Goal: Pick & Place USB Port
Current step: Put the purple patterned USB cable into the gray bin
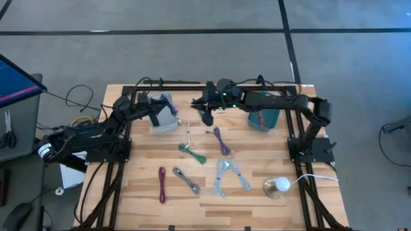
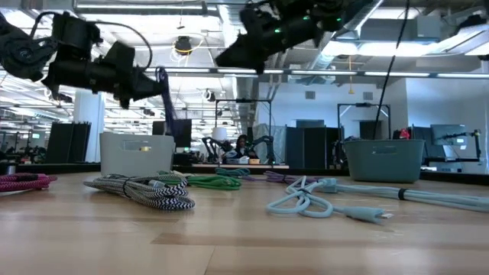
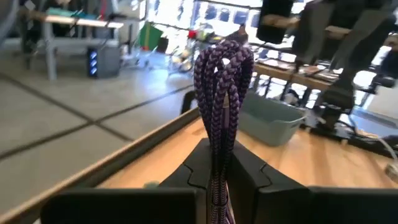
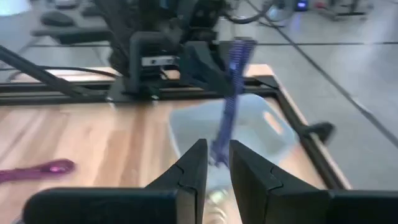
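Note:
My left gripper (image 1: 158, 104) is shut on a purple braided USB cable (image 3: 222, 81), folded into a bundle, and holds it above the pale grey bin (image 1: 164, 119) at the table's far left. In the right wrist view the cable (image 4: 231, 93) hangs down over that bin (image 4: 249, 134). My right gripper (image 1: 204, 117) hovers high above the table's far middle, pointing toward the left gripper; its fingers (image 4: 193, 168) stand a little apart with nothing between them. My left gripper pinches the folded cable bundle (image 3: 217, 163) between its two fingers, several strands together. The fingers point about level, toward the table's right, and lie across the bundle. The looped end (image 3: 224, 53) stands above the fingers and the rest (image 2: 170, 107) hangs below, clear of table and bin.
A teal bin (image 1: 264, 119) stands at the far right. Loose cables lie on the wood: white (image 1: 187, 135), green (image 1: 192, 153), purple (image 1: 221, 140), maroon (image 1: 162, 184), black-and-white (image 1: 186, 180), light blue (image 1: 228, 174). A round lamp (image 1: 278, 186) sits near the right front.

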You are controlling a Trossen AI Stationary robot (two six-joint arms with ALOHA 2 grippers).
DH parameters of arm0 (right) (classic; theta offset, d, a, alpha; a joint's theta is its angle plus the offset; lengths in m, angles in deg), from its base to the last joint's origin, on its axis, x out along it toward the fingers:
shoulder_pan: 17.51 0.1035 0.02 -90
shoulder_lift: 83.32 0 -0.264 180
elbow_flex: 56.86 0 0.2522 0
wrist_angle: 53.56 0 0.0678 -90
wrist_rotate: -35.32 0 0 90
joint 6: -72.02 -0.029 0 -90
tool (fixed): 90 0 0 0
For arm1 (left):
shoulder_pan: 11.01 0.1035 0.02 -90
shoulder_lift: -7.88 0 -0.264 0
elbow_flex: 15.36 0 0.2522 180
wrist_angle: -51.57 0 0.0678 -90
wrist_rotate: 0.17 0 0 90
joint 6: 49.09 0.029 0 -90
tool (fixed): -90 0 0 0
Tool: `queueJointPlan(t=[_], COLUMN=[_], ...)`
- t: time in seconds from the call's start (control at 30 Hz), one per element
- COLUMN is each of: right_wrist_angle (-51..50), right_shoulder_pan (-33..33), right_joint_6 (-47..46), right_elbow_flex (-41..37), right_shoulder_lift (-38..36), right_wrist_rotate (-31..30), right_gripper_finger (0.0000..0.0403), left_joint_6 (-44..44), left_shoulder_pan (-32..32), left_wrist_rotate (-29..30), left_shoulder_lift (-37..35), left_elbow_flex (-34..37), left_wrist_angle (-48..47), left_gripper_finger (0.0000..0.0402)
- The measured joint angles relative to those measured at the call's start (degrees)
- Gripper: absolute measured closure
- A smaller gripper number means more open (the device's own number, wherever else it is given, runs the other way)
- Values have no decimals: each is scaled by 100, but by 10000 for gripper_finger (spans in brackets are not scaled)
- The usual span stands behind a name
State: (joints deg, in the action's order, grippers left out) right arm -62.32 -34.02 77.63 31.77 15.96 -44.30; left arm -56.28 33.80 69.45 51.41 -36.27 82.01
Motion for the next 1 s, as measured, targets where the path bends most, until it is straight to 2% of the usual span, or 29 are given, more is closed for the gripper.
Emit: queueJointPlan(t=[0.17,0.37,0.7,1.0], right_wrist_angle=[11,41,95,88], right_shoulder_pan=[-49,-55,-38,-33], right_joint_6=[39,-53,-117,-211], right_elbow_flex=[-678,-1481,-2365,-2825], right_shoulder_lift=[-667,-1459,-2558,-3392], right_wrist_rotate=[-494,-989,-1623,-1669], right_gripper_finger=[351,355,356,356], left_joint_6=[-88,-701,-982,-982], left_shoulder_pan=[469,910,942,790], left_wrist_rotate=[72,67,-4,-13], left_shoulder_lift=[-7,-5,-7,-9], left_elbow_flex=[127,130,130,130], left_wrist_angle=[11,-162,-1112,-1798], left_gripper_finger=[377,377,377,377])
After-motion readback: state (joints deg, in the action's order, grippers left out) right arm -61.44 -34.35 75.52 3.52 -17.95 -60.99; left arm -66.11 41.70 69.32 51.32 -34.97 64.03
